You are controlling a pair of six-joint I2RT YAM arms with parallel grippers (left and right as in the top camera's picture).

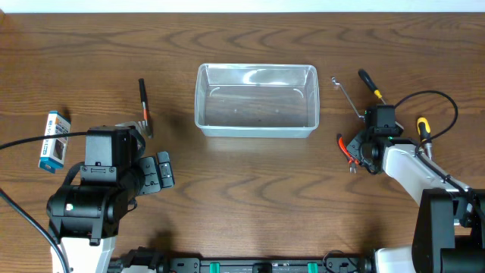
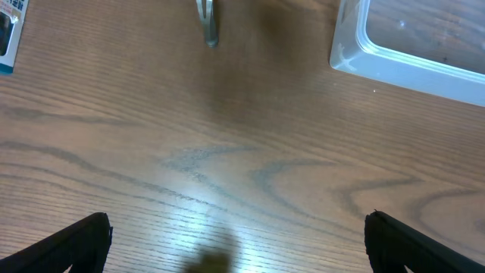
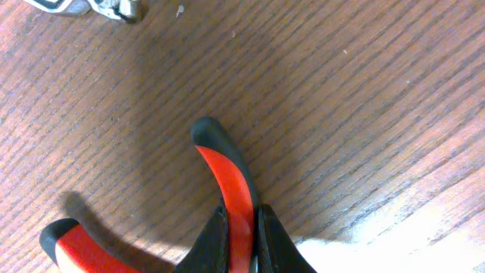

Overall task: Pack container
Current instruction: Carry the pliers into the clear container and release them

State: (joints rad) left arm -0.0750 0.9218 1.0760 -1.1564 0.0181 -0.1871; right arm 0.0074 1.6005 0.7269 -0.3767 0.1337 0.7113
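Bright overhead light; table (image 2: 227, 174) glare; wrist views soft.

The wooden table (image 1: 242, 189) shows a blue-and-white box (image 1: 54, 141) at far left with a black-handled tool (image 1: 143, 102) nearby. At right: hex key (image 1: 345, 96), black screwdriver (image 1: 371, 83), yellow screwdriver (image 1: 423, 127), red pliers (image 1: 348, 145).
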